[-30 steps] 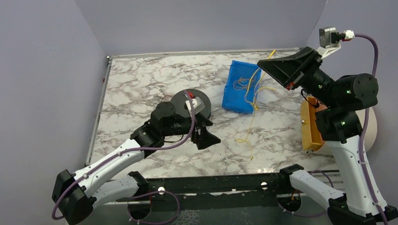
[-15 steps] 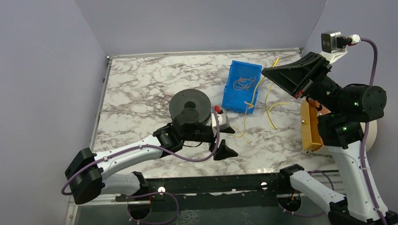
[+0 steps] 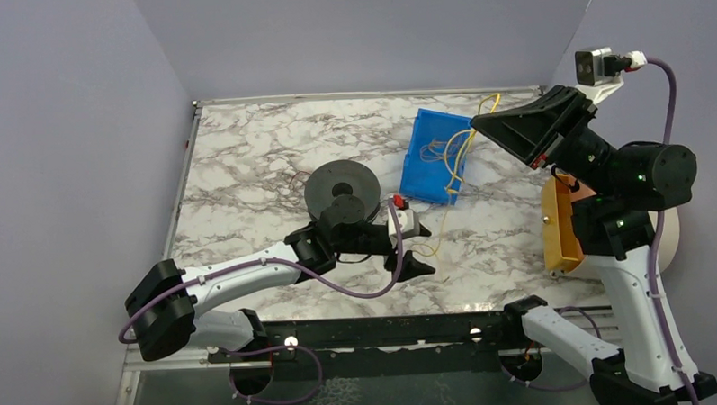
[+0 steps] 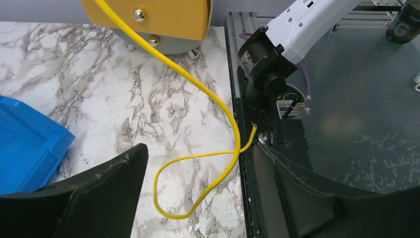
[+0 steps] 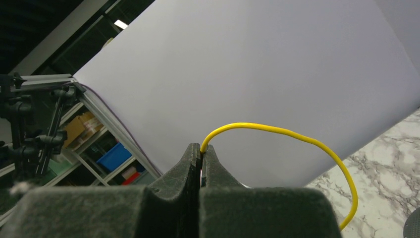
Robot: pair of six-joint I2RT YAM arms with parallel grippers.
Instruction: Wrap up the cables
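A thin yellow cable [image 3: 452, 199] runs from my raised right gripper [image 3: 480, 123] down past a blue bin [image 3: 439, 155] to the marble table's front. A thin orange cable lies tangled in that bin. In the right wrist view the right gripper [image 5: 201, 148] is shut on the yellow cable [image 5: 297, 136], which arcs away to the right. My left gripper [image 3: 409, 264] is held level near the table's front edge. In the left wrist view it [image 4: 200, 158] stands open, the cable's end loop [image 4: 193, 186] lying between its fingers [image 4: 99, 198] and touching neither.
A black round spool [image 3: 341, 187] sits left of the bin, behind the left arm. An orange-yellow bracket [image 3: 558, 227] stands at the right edge. A black rail [image 3: 386, 332] lines the table's front, and the cable's tip [image 4: 253, 130] stops short of it.
The left arm has swung right and forward, away from the spool to the cable's end loop. The right gripper has shifted slightly, and the hanging cable has swung with it.
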